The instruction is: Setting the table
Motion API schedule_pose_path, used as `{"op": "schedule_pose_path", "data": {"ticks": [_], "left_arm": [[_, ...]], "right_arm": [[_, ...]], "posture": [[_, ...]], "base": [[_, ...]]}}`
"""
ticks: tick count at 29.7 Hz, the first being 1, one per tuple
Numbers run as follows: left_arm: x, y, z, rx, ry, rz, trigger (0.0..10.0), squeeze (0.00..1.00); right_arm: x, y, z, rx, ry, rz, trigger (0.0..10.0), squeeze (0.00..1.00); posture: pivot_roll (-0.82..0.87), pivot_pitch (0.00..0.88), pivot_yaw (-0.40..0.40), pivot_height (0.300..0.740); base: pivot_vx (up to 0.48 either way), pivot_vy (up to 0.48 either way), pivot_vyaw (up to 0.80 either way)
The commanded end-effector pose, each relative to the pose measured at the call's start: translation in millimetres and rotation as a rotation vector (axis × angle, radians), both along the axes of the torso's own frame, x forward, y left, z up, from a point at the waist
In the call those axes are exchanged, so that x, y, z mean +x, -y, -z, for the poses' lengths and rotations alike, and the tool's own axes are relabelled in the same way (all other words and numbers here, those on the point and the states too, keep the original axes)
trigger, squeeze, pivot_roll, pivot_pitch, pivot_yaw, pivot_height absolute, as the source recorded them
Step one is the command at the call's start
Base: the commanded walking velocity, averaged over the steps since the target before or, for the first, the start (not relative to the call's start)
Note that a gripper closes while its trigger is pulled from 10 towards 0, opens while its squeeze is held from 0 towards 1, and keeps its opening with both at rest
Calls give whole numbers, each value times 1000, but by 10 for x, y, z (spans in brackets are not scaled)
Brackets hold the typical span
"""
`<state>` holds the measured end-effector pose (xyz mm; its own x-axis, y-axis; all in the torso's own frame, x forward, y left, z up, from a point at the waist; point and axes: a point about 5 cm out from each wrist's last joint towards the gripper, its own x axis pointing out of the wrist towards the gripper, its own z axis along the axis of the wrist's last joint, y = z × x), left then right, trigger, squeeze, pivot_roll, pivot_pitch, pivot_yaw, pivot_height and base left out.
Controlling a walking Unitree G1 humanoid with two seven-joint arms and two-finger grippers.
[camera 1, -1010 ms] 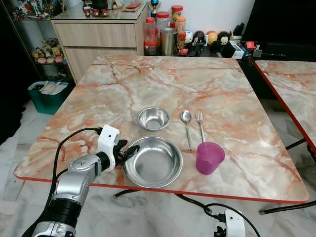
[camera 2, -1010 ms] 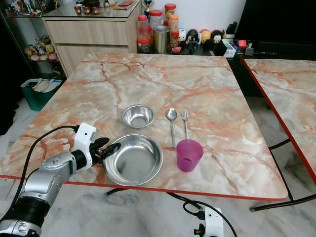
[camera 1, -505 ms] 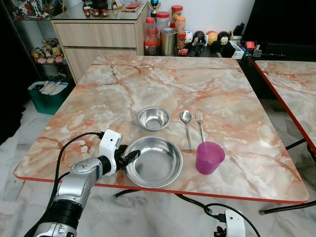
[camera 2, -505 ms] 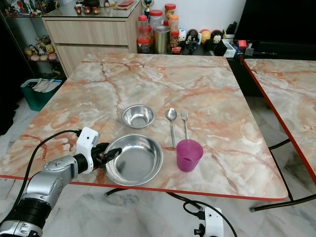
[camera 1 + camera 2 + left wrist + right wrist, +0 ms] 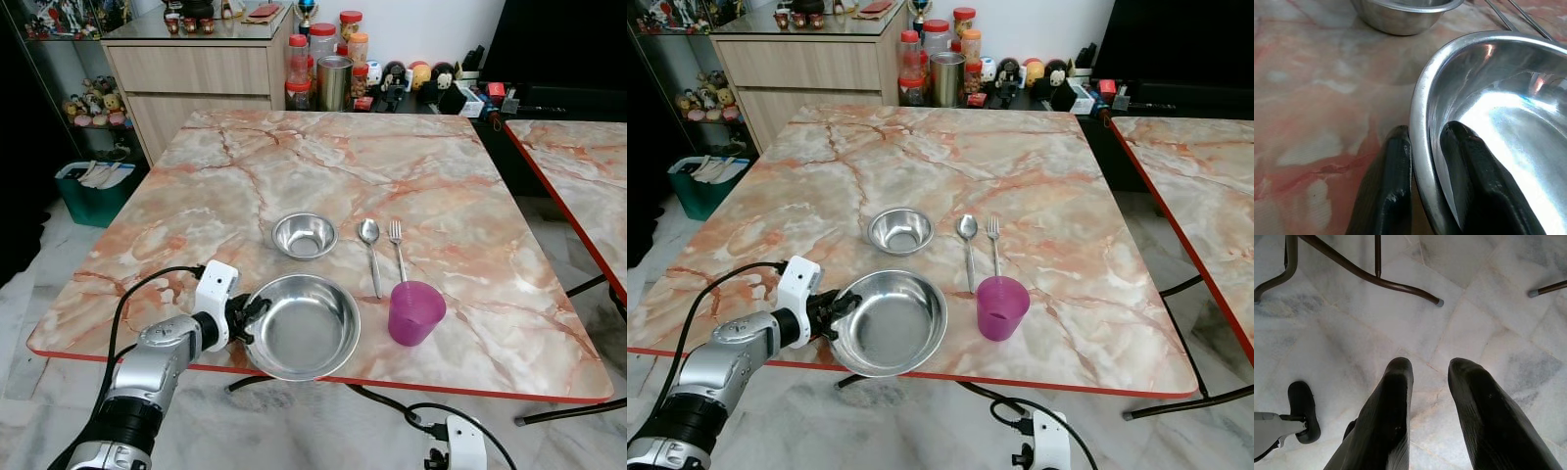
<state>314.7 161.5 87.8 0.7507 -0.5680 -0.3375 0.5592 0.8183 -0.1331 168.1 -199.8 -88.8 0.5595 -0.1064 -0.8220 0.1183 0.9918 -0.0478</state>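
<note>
Purple cup (image 5: 414,312), orange-veined marble table (image 5: 323,166)

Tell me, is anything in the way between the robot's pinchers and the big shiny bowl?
No. The left gripper already pinches the rim of the big steel bowl, with one finger inside and the other outside, at the table's near edge.

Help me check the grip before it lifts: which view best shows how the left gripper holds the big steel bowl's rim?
The left wrist view: the big steel bowl has its rim pinched between the left gripper fingers, one inside, one outside. Both eye views show the whole bowl tilted over the table's near edge, with the grip small.
</note>
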Motion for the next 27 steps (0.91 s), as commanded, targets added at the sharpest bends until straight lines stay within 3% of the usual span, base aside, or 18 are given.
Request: {"op": "schedule_pose_path", "data": {"ticks": [1,9,11,13,14,15,16,20,23,27], "left_arm": [[8,-32,-14,22,4,-1,0,0],[10,-108,-52,-10,24,-40,0,0],[46,-170,-93,-36,50,-100,0,0],[101,-350,-213,-95,136,-224,0,0],[114,-422,-258,-123,164,-271,1373,0],[106,-536,-376,-194,241,-316,9804,0],[91,-595,-439,-239,278,-329,10000,0],[68,-653,-479,-275,300,-333,10000,0],[86,-756,-564,-367,369,-459,10000,0],[110,-761,-585,-478,422,-596,10000,0]], "right_arm": [[21,-10,-8,6,8,13,10000,0],[3,-4,-1,6,2,15,10000,0],[-1,-7,2,6,1,15,10000,0],[-5,-10,4,8,2,18,10000,0],[-6,-10,4,9,2,18,10000,0],[-12,-6,6,9,1,20,10000,0],[-17,-4,7,8,0,20,10000,0],[-28,-1,12,5,-5,12,10000,0],[-31,4,12,4,-6,8,10000,0],[-30,2,12,2,-7,-4,10000,0]], "posture": [[-1,0,-5,740],[-1,0,-5,740],[-5,0,1,740],[-8,0,3,740],[-8,0,3,740],[-7,0,1,740],[-7,0,1,740],[5,0,-8,740],[4,0,-11,740],[-4,0,-12,740]], "base": [[0,0,0],[0,0,0],[0,0,0],[0,0,0],[0,0,0],[0,0,0],[0,0,0],[0,0,0],[0,0,0],[0,0,0]]}}
